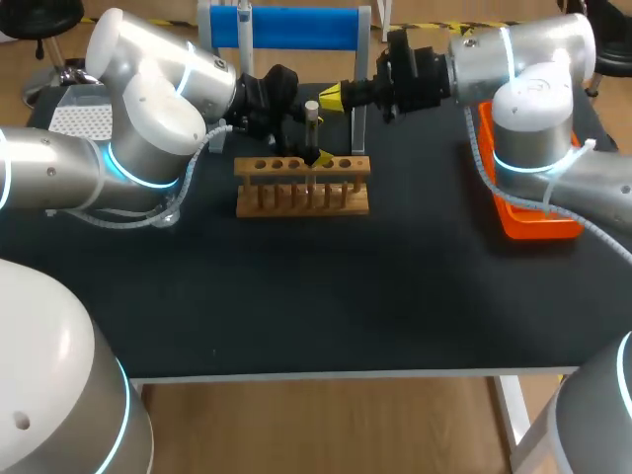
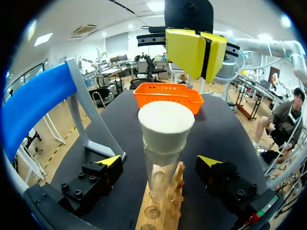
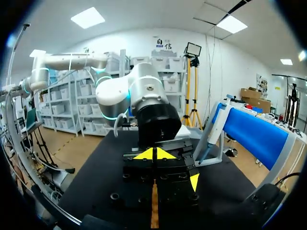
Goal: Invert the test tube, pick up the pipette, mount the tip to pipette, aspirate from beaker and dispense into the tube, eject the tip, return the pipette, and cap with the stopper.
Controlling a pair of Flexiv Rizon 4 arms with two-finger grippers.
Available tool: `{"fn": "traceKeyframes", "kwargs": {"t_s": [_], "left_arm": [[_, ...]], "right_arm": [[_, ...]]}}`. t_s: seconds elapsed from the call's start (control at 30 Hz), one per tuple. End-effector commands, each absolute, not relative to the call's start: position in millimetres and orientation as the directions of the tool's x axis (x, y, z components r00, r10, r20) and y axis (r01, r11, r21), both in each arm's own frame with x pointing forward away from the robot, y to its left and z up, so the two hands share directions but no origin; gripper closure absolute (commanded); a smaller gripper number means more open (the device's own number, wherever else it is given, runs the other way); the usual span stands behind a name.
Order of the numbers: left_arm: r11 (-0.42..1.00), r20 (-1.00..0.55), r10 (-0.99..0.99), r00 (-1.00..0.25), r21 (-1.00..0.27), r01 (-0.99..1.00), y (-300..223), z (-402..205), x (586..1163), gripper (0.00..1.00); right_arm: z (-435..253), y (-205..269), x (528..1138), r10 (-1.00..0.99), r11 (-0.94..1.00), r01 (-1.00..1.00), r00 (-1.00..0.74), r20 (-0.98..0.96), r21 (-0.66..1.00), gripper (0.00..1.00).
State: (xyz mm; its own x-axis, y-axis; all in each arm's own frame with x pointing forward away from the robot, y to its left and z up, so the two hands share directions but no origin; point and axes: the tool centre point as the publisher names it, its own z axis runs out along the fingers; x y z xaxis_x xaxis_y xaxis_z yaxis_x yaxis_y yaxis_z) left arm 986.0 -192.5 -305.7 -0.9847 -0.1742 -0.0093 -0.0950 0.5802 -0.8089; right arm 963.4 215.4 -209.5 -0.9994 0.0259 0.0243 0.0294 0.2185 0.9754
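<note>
The tube (image 2: 163,179) stands in the wooden rack (image 1: 301,195) between the left gripper's (image 2: 160,163) spread fingers, touching neither. The right gripper (image 1: 331,97), fingers pressed together, hangs just beside the stopper (image 2: 166,125).

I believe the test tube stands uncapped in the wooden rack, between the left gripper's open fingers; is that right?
Not quite: the test tube is capped, with a white stopper in its mouth, as the left wrist view shows. It does stand in the wooden rack, between the open fingers of the left gripper.
</note>
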Motion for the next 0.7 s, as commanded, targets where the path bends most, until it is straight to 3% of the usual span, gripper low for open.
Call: {"fn": "traceKeyframes", "kwargs": {"t_s": [0.03, 0.7], "left_arm": [[0.583, -0.007, -0.172, -0.985, -0.807, -0.096, -192, -305, 987, 0.0], [0.583, -0.007, -0.172, -0.985, -0.807, -0.096, -192, -305, 987, 0.0]], "right_arm": [[-213, 217, 967, 0.017, 0.166, 0.03, -0.999, 0.027, 0.986, 1.0], [-210, 233, 974, 0.003, 0.115, 0.039, -0.999, 0.039, 0.993, 1.0]]}}
